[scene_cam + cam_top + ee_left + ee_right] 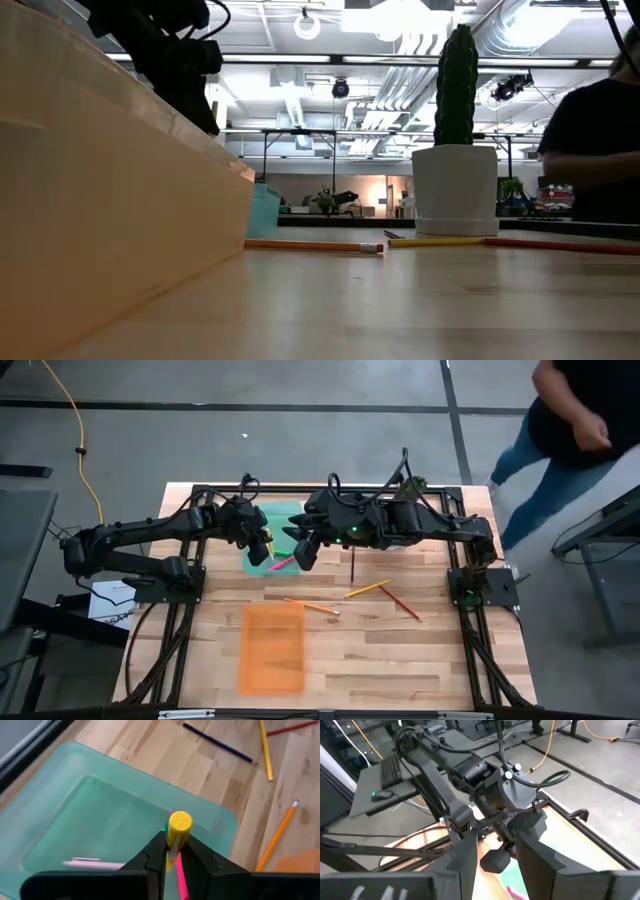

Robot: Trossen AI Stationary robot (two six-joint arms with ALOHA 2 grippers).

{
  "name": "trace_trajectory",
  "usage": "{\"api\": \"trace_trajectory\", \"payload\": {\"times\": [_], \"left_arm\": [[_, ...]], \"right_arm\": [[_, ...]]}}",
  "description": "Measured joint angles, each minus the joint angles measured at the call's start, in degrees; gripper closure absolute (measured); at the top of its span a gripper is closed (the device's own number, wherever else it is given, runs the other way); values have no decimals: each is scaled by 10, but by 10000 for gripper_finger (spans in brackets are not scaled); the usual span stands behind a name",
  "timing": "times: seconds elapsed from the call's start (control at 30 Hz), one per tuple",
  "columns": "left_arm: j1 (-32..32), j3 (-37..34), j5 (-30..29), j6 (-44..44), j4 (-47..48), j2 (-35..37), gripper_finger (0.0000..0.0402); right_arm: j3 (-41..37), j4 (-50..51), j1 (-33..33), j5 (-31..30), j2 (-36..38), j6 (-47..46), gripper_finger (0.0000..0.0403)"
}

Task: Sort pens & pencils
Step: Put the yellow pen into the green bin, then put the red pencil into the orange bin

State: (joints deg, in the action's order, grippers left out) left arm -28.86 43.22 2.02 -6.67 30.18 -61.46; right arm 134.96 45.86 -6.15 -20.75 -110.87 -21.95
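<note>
Nearest the lower edge of the high view, an orange tray (272, 648) lies flat on the desk (400, 650), left of centre; just above it, in the middle of the frame, three pencils rest on the wood: an orange pencil (312, 605), a yellow pencil (368, 589) and a red pencil (400, 602), with a dark pencil (352, 565) a little higher, lying straight up and down in the frame; higher still, left of centre, a green tray (262, 560) holds a pale pink-white pen (93, 864) and a magenta pen (283, 564) whose end leans over the tray's lower right edge; the left tool (172, 851) hangs over this tray, pinching a yellow pen (177, 831) upright between its fingers; the right tool (303, 552) hovers just beside it, right of the tray, fingers spread with nothing between them; a green pen barely shows behind the yellow one in the left wrist view; in the upper right corner of the high view a person (560, 430) stands on the floor beyond the desk.
</note>
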Motion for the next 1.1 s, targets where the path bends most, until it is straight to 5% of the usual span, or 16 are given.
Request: {"api": "trace_trajectory", "payload": {"times": [0.7,1.1], "left_arm": [[0,0,-15,-6,-10,-1,265],[24,1,105,-58,-214,23,264]], "right_arm": [[0,100,0,43,0,28,277],[0,323,-7,47,0,29,277]]}}
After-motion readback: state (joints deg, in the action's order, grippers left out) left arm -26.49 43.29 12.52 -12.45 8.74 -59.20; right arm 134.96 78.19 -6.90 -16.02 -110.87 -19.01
